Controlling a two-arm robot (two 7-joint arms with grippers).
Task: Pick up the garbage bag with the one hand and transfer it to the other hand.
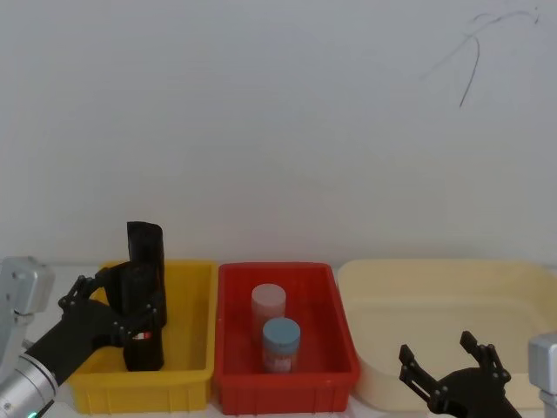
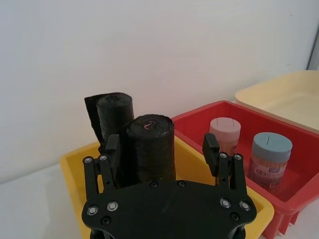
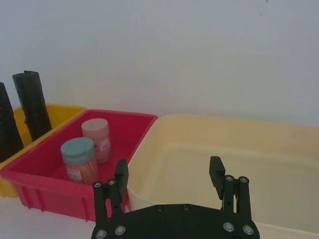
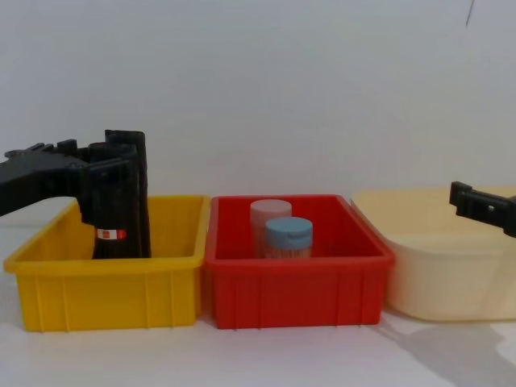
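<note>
Two black rolls stand upright in the yellow bin (image 1: 193, 353). The nearer one, with a red-and-white label low on it, is the garbage bag (image 1: 144, 351) (image 4: 119, 218) (image 2: 149, 152). The taller roll (image 1: 144, 242) (image 2: 113, 112) stands right behind it. My left gripper (image 1: 139, 300) (image 2: 160, 147) (image 4: 109, 169) is open, reaching into the bin with the garbage bag between its fingers. One finger is close against the bag, and a gap remains on the other side. My right gripper (image 1: 452, 376) (image 3: 168, 174) (image 4: 484, 205) is open, with nothing in it, low over the cream tub.
The red bin (image 1: 335, 366) in the middle holds a pink-lidded jar (image 1: 268, 306) and a blue-lidded jar (image 1: 281, 341). A large cream tub (image 1: 435, 292) stands on the right. A plain white wall runs behind the three containers.
</note>
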